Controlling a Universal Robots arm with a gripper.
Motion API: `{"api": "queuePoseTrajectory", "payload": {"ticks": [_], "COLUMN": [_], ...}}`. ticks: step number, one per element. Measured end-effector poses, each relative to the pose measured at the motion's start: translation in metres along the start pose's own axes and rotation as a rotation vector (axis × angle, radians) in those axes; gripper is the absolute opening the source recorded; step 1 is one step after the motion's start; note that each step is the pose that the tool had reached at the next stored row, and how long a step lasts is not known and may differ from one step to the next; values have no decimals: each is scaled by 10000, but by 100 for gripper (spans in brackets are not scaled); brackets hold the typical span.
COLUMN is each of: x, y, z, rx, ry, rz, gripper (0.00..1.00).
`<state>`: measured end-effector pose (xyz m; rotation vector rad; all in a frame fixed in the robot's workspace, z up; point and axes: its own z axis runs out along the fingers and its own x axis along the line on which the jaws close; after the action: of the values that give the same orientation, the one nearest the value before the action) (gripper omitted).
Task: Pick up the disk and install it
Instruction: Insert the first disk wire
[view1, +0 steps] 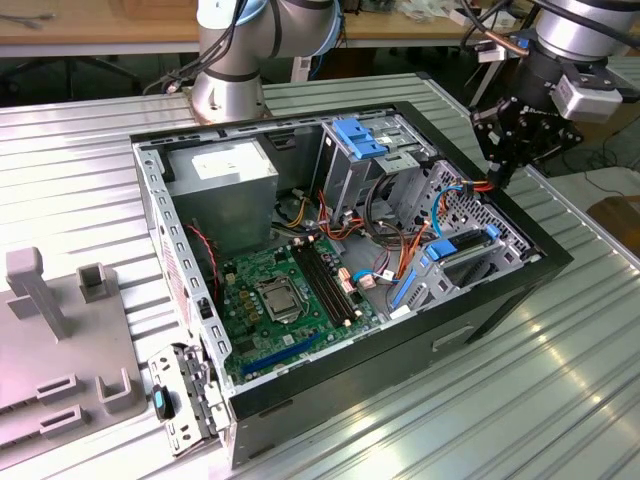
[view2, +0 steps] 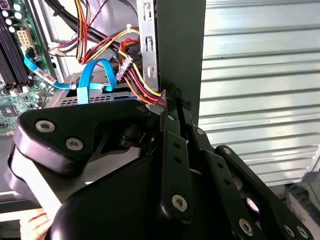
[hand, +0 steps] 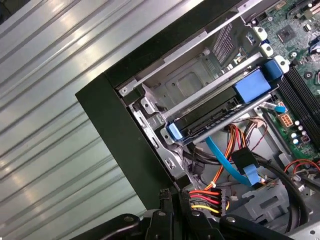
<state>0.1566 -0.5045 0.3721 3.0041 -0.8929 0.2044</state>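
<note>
my jaws: nearly closed, holding the red-yellow wire bundle, hanging just over the black case rim (hand: 115, 130) | disk (hand: 212, 119): flat dark slab in glossy blue plastic carrier, lying in the stamped steel cage (hand: 190, 80) | risk: soft red-yellow wire bundle (hand: 205, 200) between my tips may snag; thin sheet-metal edges may catch me.

The arm (view1: 585, 35) hangs at the exterior view's upper right, wrist tilted. Its gripper (view1: 499, 175) points downward, fingers (view2: 175, 150) nearly closed on the red-yellow wire bundle.
</note>
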Motion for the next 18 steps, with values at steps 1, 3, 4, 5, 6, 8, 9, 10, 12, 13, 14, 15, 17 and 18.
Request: {"api": "queuePoseTrajectory", "payload": {"ticks": [1,3,4,5,6,8,9,10,12,13,14,15,17,18], "x": [-2,-6,-8,-9,-11,-14,-15,-16,-18,-19,-21,-22,-23,-24], "y": [2,4,5,6,7,9,10,11,12,13,14,14,16,16], "z": [0,-1,-1,-2,-2,-2,-3,-3,-3,-3,-3,-3,-4,-4], "rx": [-23,-56,-68,-84,-94,-123,-135,-149,-177,-191,-217,-240,-278,-290], "ry": [7,16,20,25,27,35,40,43,51,55,63,69,81,85], "rz": [179,445,538,663,742,977,1070,1181,1402,1512,1725,1905,2204,2306], "gripper": [16,16,16,16,16,16,16,16,16,16,16,16,16,16]}}
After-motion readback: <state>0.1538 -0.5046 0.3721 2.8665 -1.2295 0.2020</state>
